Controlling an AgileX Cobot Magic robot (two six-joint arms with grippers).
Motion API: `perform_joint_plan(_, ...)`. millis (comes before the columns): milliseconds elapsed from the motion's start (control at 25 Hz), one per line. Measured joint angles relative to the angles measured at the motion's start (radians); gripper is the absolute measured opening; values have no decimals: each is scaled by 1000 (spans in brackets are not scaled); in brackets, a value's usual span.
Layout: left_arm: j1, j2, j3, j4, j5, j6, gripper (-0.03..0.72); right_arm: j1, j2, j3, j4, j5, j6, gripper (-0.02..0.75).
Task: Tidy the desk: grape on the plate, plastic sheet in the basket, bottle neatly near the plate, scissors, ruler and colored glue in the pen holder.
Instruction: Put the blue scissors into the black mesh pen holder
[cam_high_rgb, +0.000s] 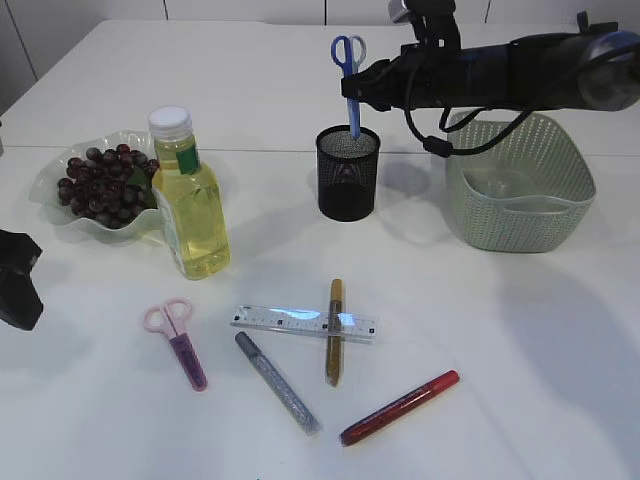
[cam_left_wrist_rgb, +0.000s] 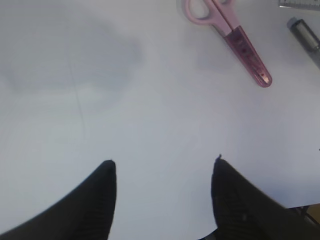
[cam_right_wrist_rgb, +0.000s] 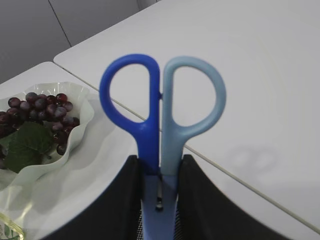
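Scissors come in two pairs here: blue scissors (cam_high_rgb: 349, 60) standing handles-up in the black mesh pen holder (cam_high_rgb: 348, 175) at upper centre, and pink scissors (cam_high_rgb: 178, 340) lying flat at lower left. The right tool (cam_right_wrist_rgb: 159, 192) is clamped on the blue pair just below the handles, its arm reaching in from the upper right. The left tool (cam_left_wrist_rgb: 162, 200) sits at the left edge of the frame with its fingers apart, nothing between them, bare bench (cam_high_rgb: 520, 330) beneath.

One clear ruler (cam_high_rgb: 300, 322) lies at centre with a gold glue pen (cam_high_rgb: 334, 330) crossing under it. A silver glue pen (cam_high_rgb: 277, 382) and a red glue pen (cam_high_rgb: 400, 407) lie near the bottom, three glue pens in all. One bottle (cam_high_rgb: 188, 200) of yellow liquid stands upright just beside the plate (cam_high_rgb: 60, 205), upper left, which holds one bunch of grapes (cam_high_rgb: 100, 185). One green basket (cam_high_rgb: 520, 185) sits at right, with open room below it.
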Motion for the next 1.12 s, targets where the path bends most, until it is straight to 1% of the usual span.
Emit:
perform_joint_plan(280, 0, 0, 0, 0, 2, 0, 442, 0, 7, 0, 8, 2, -36, 196)
perform_joint_plan(400, 0, 0, 0, 0, 2, 0, 442, 0, 7, 0, 8, 10, -36, 230)
perform_joint_plan(600, 0, 0, 0, 0, 4, 0, 442, 0, 7, 0, 8, 45, -36, 326)
perform_joint_plan(760, 0, 0, 0, 0, 4, 0, 442, -1, 7, 0, 8, 53, -36, 347)
perform_joint_plan(880, 0, 0, 0, 0, 6, 0, 442, -5, -10, 0, -7, 50, 52, 350)
perform_joint_plan(920, 0, 0, 0, 0, 6, 0, 442, -6, -24, 0, -39, 39, 106, 350)
perform_joint_plan(960, 0, 0, 0, 0, 7, 0, 442, -6, -48, 0, -102, 25, 176, 351)
perform_joint_plan(1040, 0, 0, 0, -6, 8, 0, 442, -8, -109, 0, -288, 14, 356, 351)
perform_joint_plan(1120, 0, 0, 0, -23, 10, 0, 442, -8, -167, 0, -538, 26, 608, 352)
